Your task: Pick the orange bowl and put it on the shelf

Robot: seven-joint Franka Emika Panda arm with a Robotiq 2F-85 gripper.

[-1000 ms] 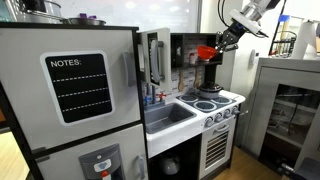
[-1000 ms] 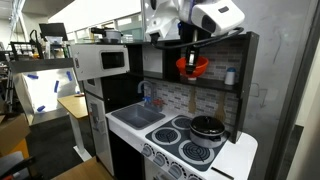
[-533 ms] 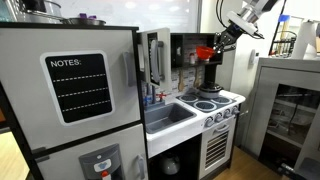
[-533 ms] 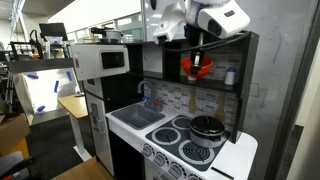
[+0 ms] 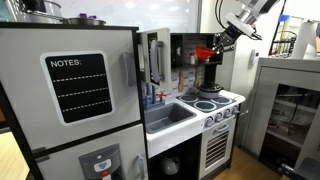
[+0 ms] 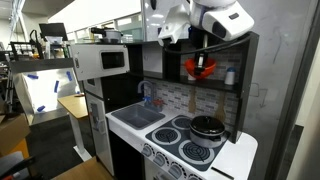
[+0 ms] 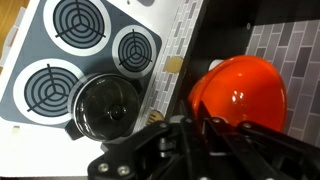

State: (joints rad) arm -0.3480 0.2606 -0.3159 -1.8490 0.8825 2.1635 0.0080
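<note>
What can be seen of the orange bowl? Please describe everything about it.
The orange bowl is small, round and shallow, bright orange-red, and looks like glossy plastic. The gripper holds it by the rim, so it hangs tilted, not flat. In an exterior view it is inside the dark upper part of the toy kitchen, just above the shelf; whether it touches the shelf cannot be told.

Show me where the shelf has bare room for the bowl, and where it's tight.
The shelf looks bare from the bowl to its end above the sink, though it is dim there. It is tight on the bowl's other side, where a small pale item stands.
</note>
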